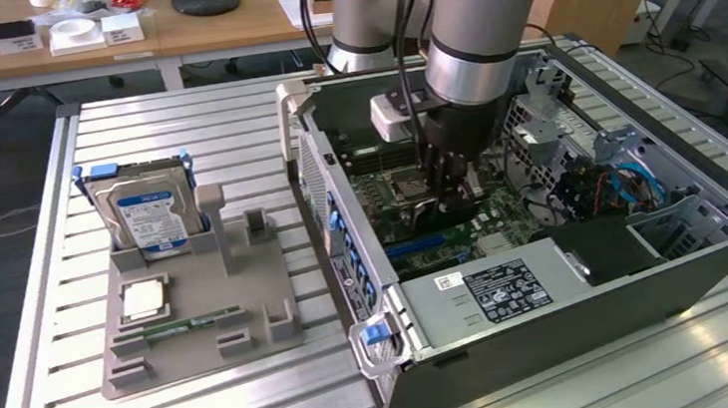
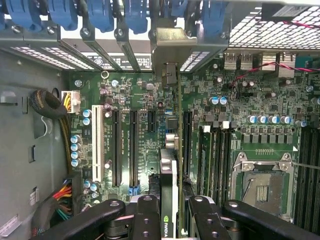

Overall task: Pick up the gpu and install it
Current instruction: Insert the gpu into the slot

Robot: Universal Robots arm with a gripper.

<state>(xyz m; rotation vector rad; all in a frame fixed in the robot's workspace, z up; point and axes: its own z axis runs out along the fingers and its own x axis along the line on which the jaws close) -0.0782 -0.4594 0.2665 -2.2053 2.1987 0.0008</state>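
The gpu (image 2: 168,180) is a thin dark card seen edge-on, with a green logo near my fingers and its silver bracket (image 2: 169,47) up at the case's rear slot openings. My gripper (image 2: 170,220) is shut on it, one black finger (image 2: 145,215) on each side. The card stands upright over the green motherboard (image 2: 150,100), between the long black expansion slots (image 2: 134,145) and the memory slots. I cannot tell whether its edge sits in a slot. In the exterior view, my gripper (image 1: 450,191) reaches down inside the open computer case (image 1: 546,287), with the gpu (image 1: 456,217) dark below it.
A grey fixture tray (image 1: 195,320) at the exterior view's left holds a silver hard drive with a blue label (image 1: 152,219), a processor chip (image 1: 144,300) and a green memory stick (image 1: 189,327). The empty processor socket (image 2: 262,185), cable bundles (image 2: 60,195) and blue slot latches (image 2: 100,12) crowd the card.
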